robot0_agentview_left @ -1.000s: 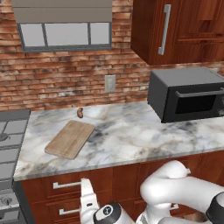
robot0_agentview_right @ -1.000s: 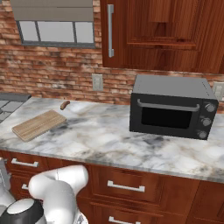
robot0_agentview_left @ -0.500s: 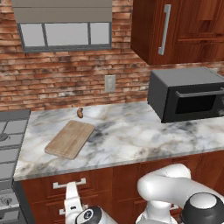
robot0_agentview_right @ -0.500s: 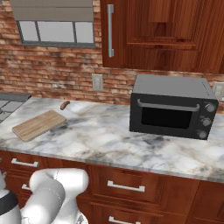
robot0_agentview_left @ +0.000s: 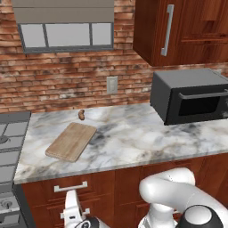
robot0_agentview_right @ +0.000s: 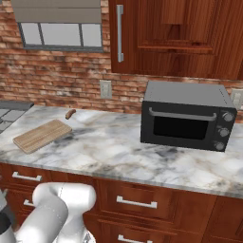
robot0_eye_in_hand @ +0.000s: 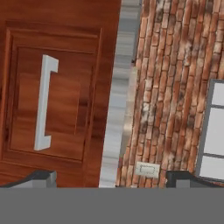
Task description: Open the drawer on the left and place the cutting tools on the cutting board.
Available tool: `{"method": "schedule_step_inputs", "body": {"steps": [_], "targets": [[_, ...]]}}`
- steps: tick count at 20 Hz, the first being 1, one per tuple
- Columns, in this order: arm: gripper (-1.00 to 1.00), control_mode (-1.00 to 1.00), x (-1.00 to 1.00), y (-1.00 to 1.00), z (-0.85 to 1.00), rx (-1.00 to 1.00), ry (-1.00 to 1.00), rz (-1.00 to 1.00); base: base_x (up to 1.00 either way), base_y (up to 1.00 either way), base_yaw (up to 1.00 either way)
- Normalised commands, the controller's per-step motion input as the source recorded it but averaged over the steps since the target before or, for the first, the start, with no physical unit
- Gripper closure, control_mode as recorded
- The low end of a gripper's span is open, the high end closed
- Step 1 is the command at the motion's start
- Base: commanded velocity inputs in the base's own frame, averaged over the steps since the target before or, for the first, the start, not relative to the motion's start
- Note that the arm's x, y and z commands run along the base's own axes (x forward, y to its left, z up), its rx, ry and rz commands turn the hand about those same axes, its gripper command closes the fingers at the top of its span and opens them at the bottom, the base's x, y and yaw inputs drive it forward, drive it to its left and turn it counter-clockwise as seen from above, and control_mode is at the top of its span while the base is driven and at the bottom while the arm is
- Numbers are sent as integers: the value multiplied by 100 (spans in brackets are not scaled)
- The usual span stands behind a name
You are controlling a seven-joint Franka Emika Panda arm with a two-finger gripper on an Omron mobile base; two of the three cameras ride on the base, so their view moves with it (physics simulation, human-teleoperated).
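Note:
The drawer [robot0_agentview_left: 67, 189] sits shut under the counter's left end, reddish-brown with a silver bar handle [robot0_agentview_left: 70, 187]. In the hand view, rolled sideways, that drawer front [robot0_eye_in_hand: 61, 92] and its handle [robot0_eye_in_hand: 43, 103] stand close ahead and left of centre. My gripper [robot0_eye_in_hand: 112, 180] is open, its dark fingertips [robot0_eye_in_hand: 41, 177] far apart and holding nothing. Its white hand [robot0_agentview_left: 73, 209] hangs just in front of the drawer. The tan cutting board [robot0_agentview_left: 71, 141] [robot0_agentview_right: 42, 135] lies bare on the marble counter above. The cutting tools are hidden.
A black microwave [robot0_agentview_left: 191, 95] [robot0_agentview_right: 185, 116] stands on the counter's right half. A small brown object [robot0_agentview_left: 81, 115] lies behind the board by the brick wall. The stove [robot0_agentview_left: 9, 142] borders the counter on the left. More drawers [robot0_agentview_right: 136, 203] run to the right.
The hand has swung left and a little lower in front of the drawer, and the arm has sunk toward the frame's lower left in the right base view. Drawer and board are unmoved.

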Motion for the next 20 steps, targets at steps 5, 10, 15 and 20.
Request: {"method": "schedule_step_inputs", "body": {"steps": [5,10,15,20], "targets": [[-100,-100,29,-19,-19,0,-8,0,0,0,0],[-100,-100,39,0,-2,0,-5,0,0,0,0],[-100,-100,31,0,-17,0,-5,0,0,0,0],[-100,-100,21,0,-39,0,-4,0,0,0,0]]}}
